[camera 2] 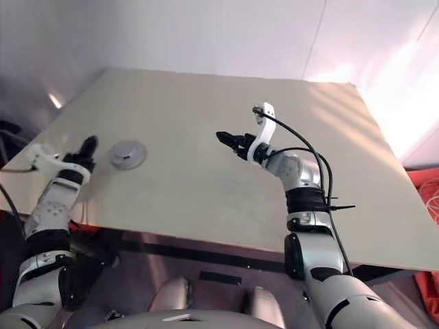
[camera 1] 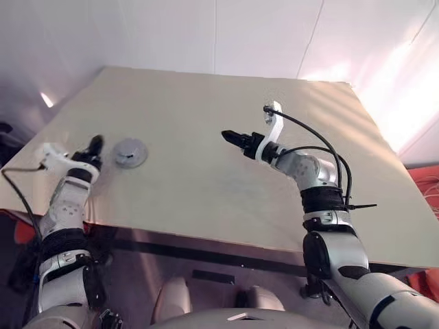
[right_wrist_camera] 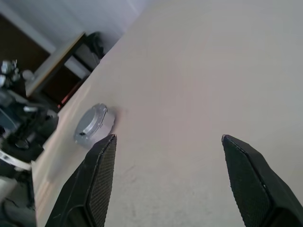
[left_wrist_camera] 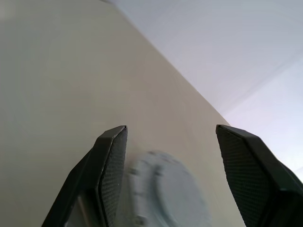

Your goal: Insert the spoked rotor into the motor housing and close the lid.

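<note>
A round silver assembly (camera 1: pixel 130 152) lies on the pale table (camera 1: pixel 206 192) at the left, with the shiny lid as its top face. From the side it looks like a squat silver drum (right_wrist_camera: pixel 93 124), so the motor housing under the lid is mostly covered. The spoked rotor is hidden. My left gripper (camera 1: pixel 95 145) hovers just left of the assembly, apart from it and open. In the left wrist view the lid (left_wrist_camera: pixel 163 189) shows blurred between the black fingers (left_wrist_camera: pixel 111 165). My right gripper (camera 1: pixel 230 137) is open and holds nothing over the table's middle, pointing left.
The table's front edge (camera 1: pixel 206 241) runs below both arms, and its left edge lies close behind my left gripper. A white wall (camera 1: pixel 219 34) rises behind the table. Dark furniture (right_wrist_camera: pixel 71 66) stands beyond the left side.
</note>
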Action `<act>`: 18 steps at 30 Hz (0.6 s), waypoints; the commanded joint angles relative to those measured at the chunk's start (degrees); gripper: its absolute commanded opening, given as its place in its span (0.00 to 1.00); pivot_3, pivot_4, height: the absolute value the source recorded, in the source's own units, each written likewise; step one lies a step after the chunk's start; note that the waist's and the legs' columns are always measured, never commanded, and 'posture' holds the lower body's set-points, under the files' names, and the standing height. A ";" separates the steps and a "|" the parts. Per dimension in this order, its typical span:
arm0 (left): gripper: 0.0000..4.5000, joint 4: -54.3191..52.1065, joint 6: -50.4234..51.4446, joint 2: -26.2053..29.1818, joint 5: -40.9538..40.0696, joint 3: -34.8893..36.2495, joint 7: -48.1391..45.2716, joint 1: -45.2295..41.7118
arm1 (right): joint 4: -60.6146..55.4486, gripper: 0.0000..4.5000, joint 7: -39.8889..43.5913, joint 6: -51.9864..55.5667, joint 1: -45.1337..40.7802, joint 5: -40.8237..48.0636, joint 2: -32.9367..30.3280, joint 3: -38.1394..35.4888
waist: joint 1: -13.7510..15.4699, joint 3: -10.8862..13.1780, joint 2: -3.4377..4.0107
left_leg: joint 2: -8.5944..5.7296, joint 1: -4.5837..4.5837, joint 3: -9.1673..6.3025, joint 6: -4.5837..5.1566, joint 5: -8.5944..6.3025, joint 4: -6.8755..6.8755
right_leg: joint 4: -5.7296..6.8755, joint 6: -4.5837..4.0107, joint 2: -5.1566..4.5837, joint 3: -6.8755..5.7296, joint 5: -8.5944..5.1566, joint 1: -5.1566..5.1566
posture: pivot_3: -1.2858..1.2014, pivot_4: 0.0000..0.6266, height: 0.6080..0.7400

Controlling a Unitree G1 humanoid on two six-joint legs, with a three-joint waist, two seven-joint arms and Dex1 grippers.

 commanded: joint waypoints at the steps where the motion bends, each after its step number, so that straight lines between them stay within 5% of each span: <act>1: 0.70 -13.94 6.52 3.00 3.21 -10.05 -7.44 3.32 | -3.23 0.89 7.08 -10.94 2.11 -5.40 -5.78 3.60 | 0.04 -0.02 -0.04 | 0.01 0.00 -0.01 0.04 -0.03 0.04 | -0.01 0.00 0.00 0.00 0.00 0.02 | 0.52 0.00 1.00; 7: 0.70 -23.09 6.16 5.55 11.75 -21.20 -13.55 6.30 | 5.97 0.89 6.95 -27.25 2.88 -16.53 -13.81 6.76 | -0.59 -0.03 0.06 | 0.08 0.11 0.00 -0.02 0.02 0.11 | 0.10 -0.01 0.09 0.00 0.00 0.05 | 0.52 0.00 1.00; 11: 0.70 -22.85 3.13 4.07 16.29 -24.81 -15.96 6.52 | 8.47 0.89 14.16 -31.60 4.28 -19.46 -19.45 8.78 | -0.93 -0.05 0.13 | 0.06 0.16 0.02 -0.02 0.04 0.11 | 0.10 -0.02 0.10 0.04 0.00 0.08 | 0.52 0.00 1.00; 18: 0.70 -21.43 0.68 2.70 22.22 -28.37 -18.55 5.51 | -4.79 0.89 30.13 -29.49 12.83 -12.25 -23.06 8.59 | -1.61 -0.06 0.16 | 0.11 -0.04 -0.01 0.55 -0.20 0.42 | 0.06 -0.07 0.14 -0.02 0.02 0.07 | 0.52 0.00 1.00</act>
